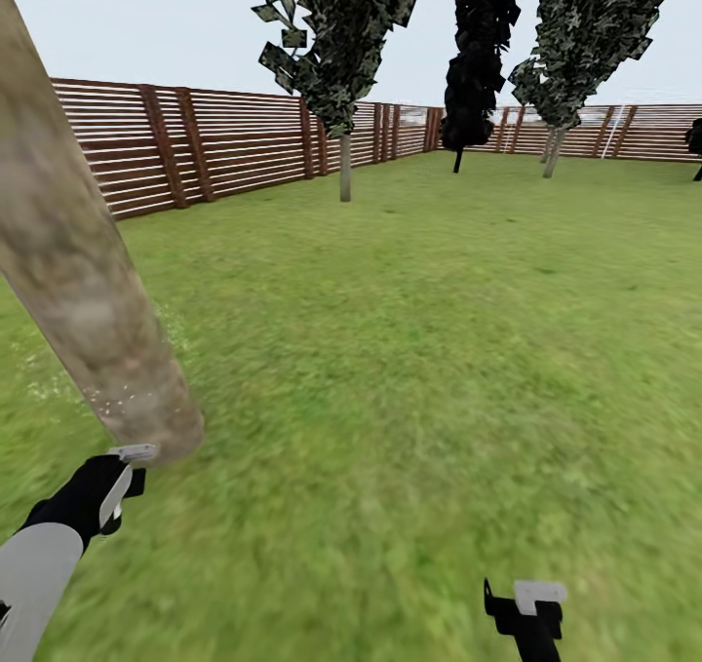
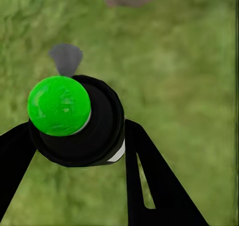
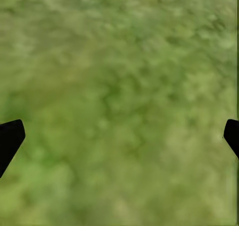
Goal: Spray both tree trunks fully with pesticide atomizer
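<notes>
- Broadly, we face the garden's grass floor point(image 1: 419, 350), which runs out to a brown slatted fence point(image 1: 195, 140) under a pale sky.
- Next in size is the thick, pale beige tree trunk point(image 1: 73, 253) that leans across the left of our head view; its base meets the grass just beyond our left arm.
- Fine whitish specks of pesticide point(image 1: 122, 399) dot the lower part of that trunk, and more lie on the grass beside it.
- Farther off, a second pale-trunked tree point(image 1: 344, 160) stands near the fence, a third point(image 1: 554, 150) is over to the right, and a black conifer point(image 1: 478, 58) rises between them.
- Our left end effector point(image 1: 115, 491) sits just below the near trunk's base; in the left wrist view its black fingers point(image 2: 149, 176) are clamped around the pesticide atomizer point(image 2: 79, 121), a black body with a bright green round cap and a small grey nozzle pointing toward the trunk.
- Our right end effector point(image 1: 526, 608) hangs low over bare grass, and in the right wrist view its fingertips point(image 3: 10, 138) are spread wide with nothing between them.
</notes>
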Robot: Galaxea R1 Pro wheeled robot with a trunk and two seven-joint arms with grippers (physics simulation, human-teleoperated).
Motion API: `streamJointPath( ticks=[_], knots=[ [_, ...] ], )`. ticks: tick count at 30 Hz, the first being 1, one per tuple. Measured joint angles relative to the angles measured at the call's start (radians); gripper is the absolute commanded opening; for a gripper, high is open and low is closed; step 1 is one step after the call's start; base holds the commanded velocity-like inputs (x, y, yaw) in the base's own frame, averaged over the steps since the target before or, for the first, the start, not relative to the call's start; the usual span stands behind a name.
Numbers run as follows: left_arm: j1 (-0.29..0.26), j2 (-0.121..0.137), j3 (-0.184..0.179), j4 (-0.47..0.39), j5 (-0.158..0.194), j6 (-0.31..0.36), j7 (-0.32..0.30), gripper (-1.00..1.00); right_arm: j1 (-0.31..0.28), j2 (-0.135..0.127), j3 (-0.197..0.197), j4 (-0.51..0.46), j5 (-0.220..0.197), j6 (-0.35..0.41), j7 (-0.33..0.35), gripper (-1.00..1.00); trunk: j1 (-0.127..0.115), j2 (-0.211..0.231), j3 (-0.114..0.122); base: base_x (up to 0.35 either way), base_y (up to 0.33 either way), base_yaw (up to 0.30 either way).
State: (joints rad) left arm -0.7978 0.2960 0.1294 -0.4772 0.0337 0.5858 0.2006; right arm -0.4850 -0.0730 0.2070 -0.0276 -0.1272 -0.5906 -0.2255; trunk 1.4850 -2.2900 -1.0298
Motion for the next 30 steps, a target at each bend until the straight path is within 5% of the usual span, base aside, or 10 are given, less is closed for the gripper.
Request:
streamJointPath(
  ticks=[9,16,21,30],
  knots=[
    [0.023,0.017,0.007,0.019,-0.008,0.002,0.028,-1.0,0.0,-0.001,0.0,0.0,0.0,0.0,0.0,1.0,0.0,0.0,0.0,0.171,-0.213,0.223],
    [0.032,0.008,-0.004,0.012,-0.014,0.02,0.032,-1.0,0.0,-0.001,0.0,0.0,0.0,0.0,0.0,1.0,0.0,0.0,0.0,0.012,-0.016,0.277],
    [0.019,0.005,0.003,0.0,-0.012,0.096,0.032,-1.0,0.0,-0.002,0.0,0.0,0.0,0.0,0.0,1.0,0.0,0.0,0.0,0.0,0.0,0.27],
    [0.015,-0.024,-0.003,-0.102,-0.008,0.146,0.032,-1.0,0.0,-0.002,0.0,0.0,0.0,0.0,0.0,1.0,0.0,0.0,0.0,0.186,-0.112,0.029]
  ],
)
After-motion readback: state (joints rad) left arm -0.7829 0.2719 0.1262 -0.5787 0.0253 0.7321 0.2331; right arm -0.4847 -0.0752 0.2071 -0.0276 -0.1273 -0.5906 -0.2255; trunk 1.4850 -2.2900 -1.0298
